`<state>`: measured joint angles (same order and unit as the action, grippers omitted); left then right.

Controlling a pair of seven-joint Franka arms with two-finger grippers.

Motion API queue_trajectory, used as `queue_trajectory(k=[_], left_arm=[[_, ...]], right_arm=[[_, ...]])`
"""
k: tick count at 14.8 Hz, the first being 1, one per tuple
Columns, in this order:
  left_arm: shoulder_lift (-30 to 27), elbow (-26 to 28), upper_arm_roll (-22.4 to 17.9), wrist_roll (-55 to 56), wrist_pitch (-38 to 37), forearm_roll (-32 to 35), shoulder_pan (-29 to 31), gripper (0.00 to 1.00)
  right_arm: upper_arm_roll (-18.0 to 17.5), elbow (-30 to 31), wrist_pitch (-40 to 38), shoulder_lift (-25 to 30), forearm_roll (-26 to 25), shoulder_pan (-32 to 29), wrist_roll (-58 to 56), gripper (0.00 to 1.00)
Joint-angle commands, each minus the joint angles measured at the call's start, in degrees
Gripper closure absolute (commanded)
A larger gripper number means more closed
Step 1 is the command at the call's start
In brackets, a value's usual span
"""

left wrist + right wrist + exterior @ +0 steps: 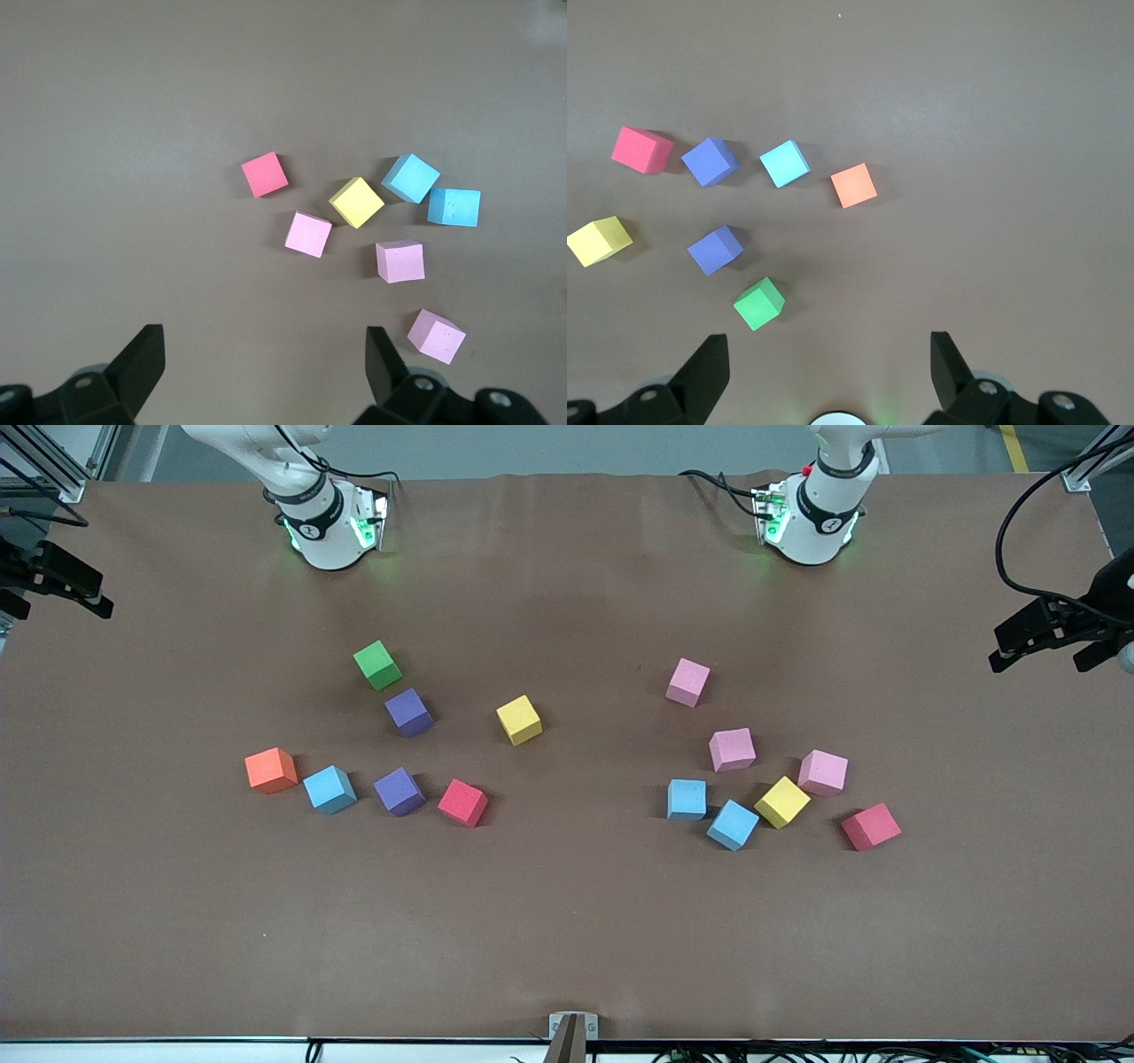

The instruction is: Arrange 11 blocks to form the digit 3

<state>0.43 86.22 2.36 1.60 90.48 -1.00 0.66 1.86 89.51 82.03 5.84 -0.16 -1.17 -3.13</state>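
Note:
The blocks lie scattered in two loose groups. Toward the right arm's end lie two purple blocks (408,711) (399,791), a yellow (519,719), a light blue (330,789) and a red (462,802). Toward the left arm's end lie three pink blocks (688,682) (732,749) (823,772), two light blue (687,799) (733,825), a yellow (782,802) and a red (871,826). My left gripper (264,341) hangs open and empty high over the table near a pink block (436,336). My right gripper (829,347) is open and empty, high up near its base.
A green cube (377,665) sits nearest the right arm's base, and an orange cube (270,770) lies beside the light blue block at that end. Both robot bases (328,522) (811,514) stand on the brown table (567,921). My black grippers (1054,629) overhang both table ends.

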Motion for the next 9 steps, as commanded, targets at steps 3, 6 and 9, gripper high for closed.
queue_trajectory(k=[3, 6, 9], left_arm=[[0.36, -0.17, 0.80, -0.02, -3.90, -0.22, -0.48, 0.00], [0.01, 2.36, 5.18, 1.29, -8.92, -0.49, -0.31, 0.00], [-0.52, 7.55, 12.91, 8.65, -8.31, -0.49, -0.22, 0.00]], right_arm=[[0.25, 0.49, -0.29, 0.93, -0.46, 0.55, -0.47, 0.00], [0.25, 0.49, -0.38, 0.93, -0.11, 0.55, -0.30, 0.00], [0.25, 0.49, -0.29, 0.93, 0.68, 0.55, 0.23, 0.00]])
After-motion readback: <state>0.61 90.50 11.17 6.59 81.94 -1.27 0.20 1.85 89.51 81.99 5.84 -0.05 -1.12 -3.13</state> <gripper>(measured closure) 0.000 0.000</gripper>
